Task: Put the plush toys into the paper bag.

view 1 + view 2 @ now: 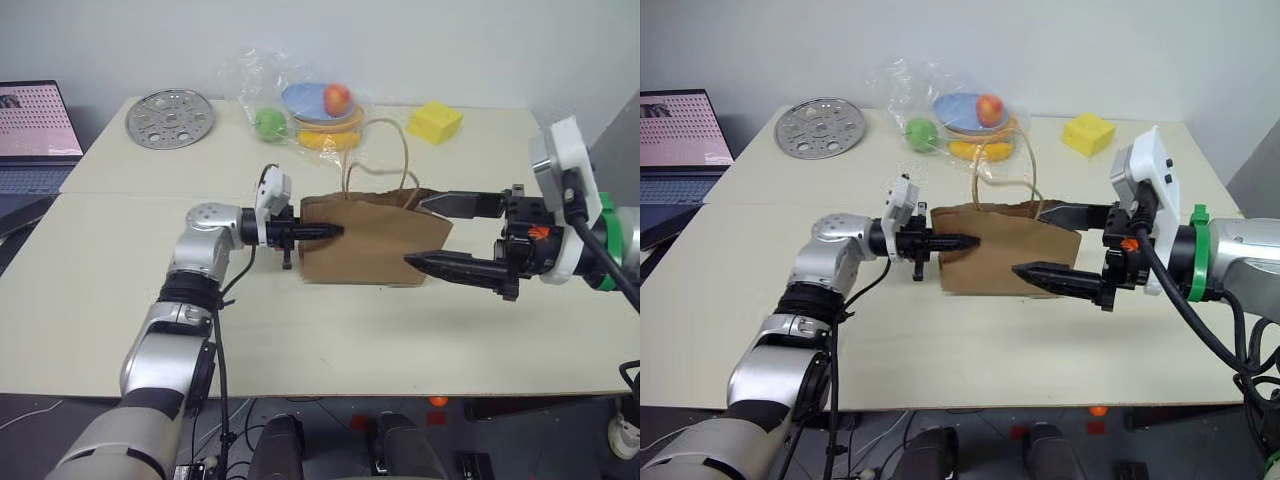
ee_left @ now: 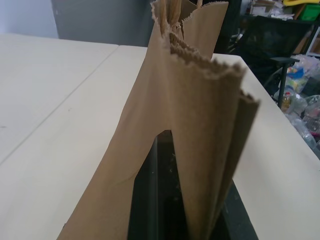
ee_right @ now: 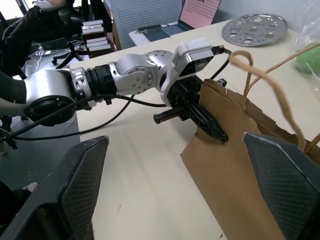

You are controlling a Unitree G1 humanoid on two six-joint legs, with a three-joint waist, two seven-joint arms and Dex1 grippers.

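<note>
My left hand [image 1: 318,232] is clamped on the near edge of the bag [image 1: 375,250], which stands on the tabletop [image 1: 110,300] between my two hands. My right hand [image 1: 440,235] is spread wide and holds nothing, one finger by the bag's rim, the other along its front. I can make out the toys here. As I judge it, the step is opening the mouth: keep the left pinch firm and steady, slip one right finger inside the rim, and draw the walls apart gently, since thin paper tears and the handles [image 1: 385,155] could snag.

table [image 1: 120,290]: paper bag [image 1: 370,250], metal disc [image 1: 170,118], plastic bag [image 1: 300,100], yellow block [image 1: 434,121]
</note>
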